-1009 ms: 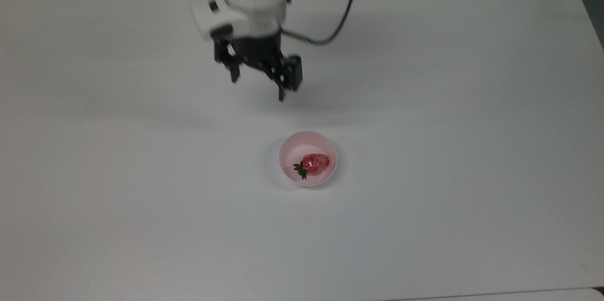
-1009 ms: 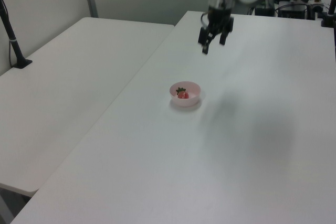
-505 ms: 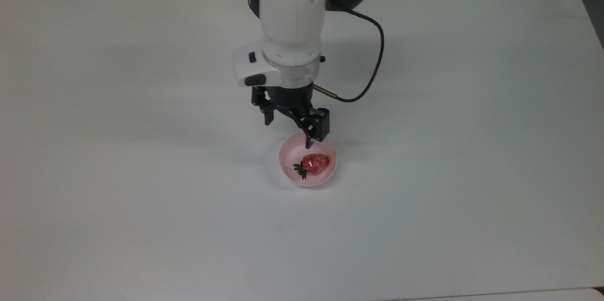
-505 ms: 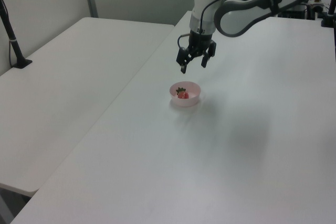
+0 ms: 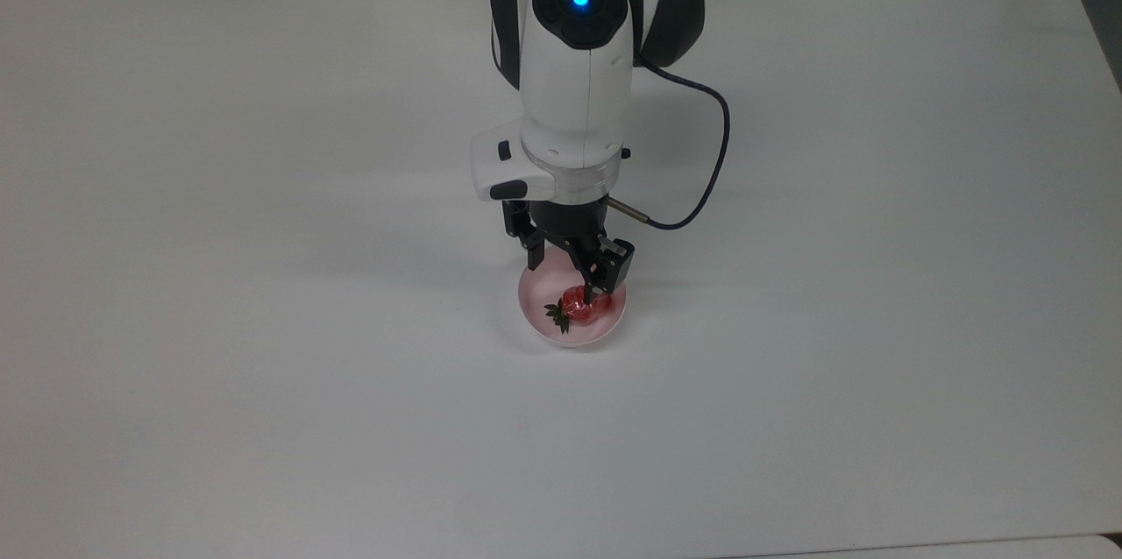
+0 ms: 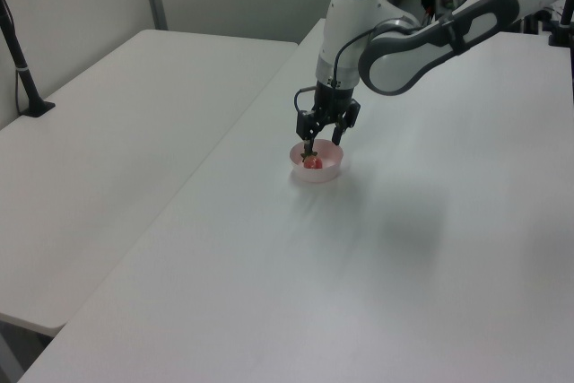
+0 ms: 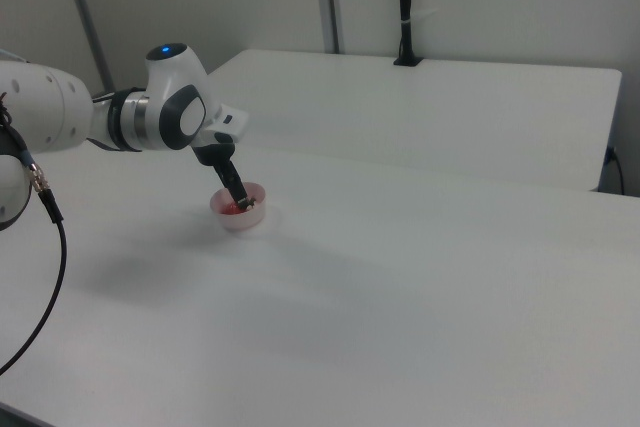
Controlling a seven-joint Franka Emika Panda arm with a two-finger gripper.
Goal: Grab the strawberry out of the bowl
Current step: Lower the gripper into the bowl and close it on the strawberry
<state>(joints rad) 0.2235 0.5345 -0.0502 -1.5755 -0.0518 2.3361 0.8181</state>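
I see one bowl (image 5: 571, 333) holding one strawberry (image 5: 574, 305); my jaws hang spread apart over it, gripping nothing.

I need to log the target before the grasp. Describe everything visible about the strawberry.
The strawberry is small, glossy and red, plastic-looking, with a dark green leafy cap pointing toward the top view's lower left. It lies on its side inside the pale pink bowl, on the white table. The open gripper is right above it, one fingertip overlapping its red body; contact cannot be confirmed.
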